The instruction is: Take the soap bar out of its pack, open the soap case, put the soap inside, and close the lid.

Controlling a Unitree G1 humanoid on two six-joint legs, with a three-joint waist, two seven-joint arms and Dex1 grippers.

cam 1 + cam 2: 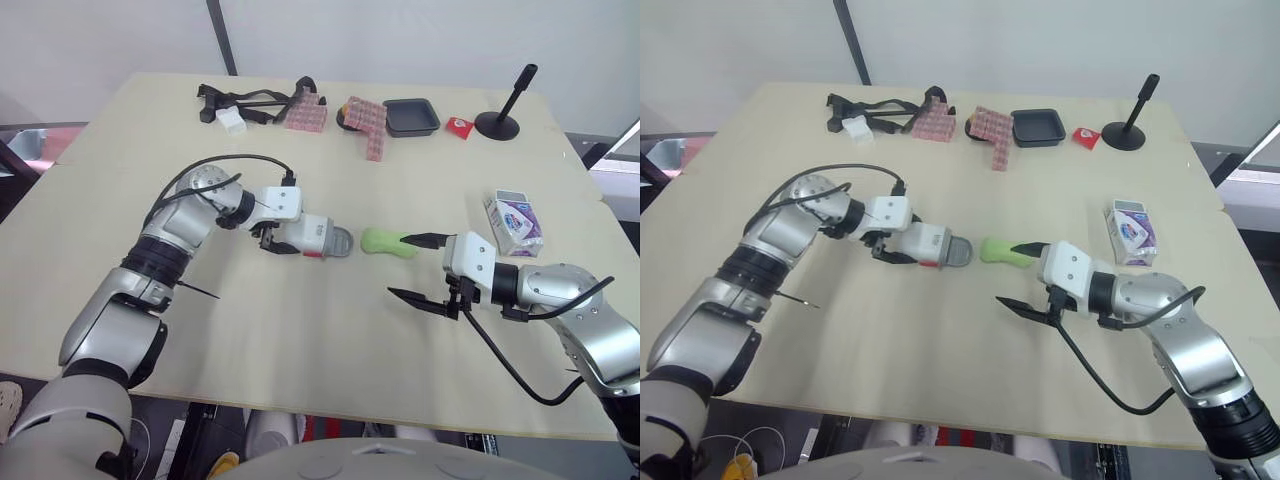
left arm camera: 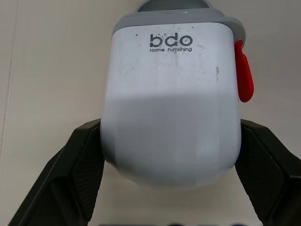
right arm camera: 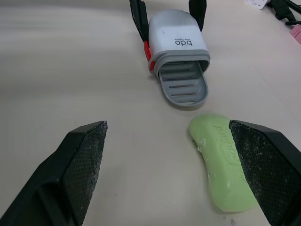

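Judging the risk first, we think the soap bar (image 1: 387,243) could skid across the table (image 1: 300,340) if our right gripper (image 1: 400,266) closes off-centre. Its fingers stand wide apart, one tip close by the bar's end and the other well off to the side. The bar lies bare on the table, between that gripper and the soap case (image 1: 322,238), just beside the case's slid-out tray (image 3: 184,87). Our left gripper (image 1: 287,240) is clamped on the case, and a hard shove from the soap might twist it loose.
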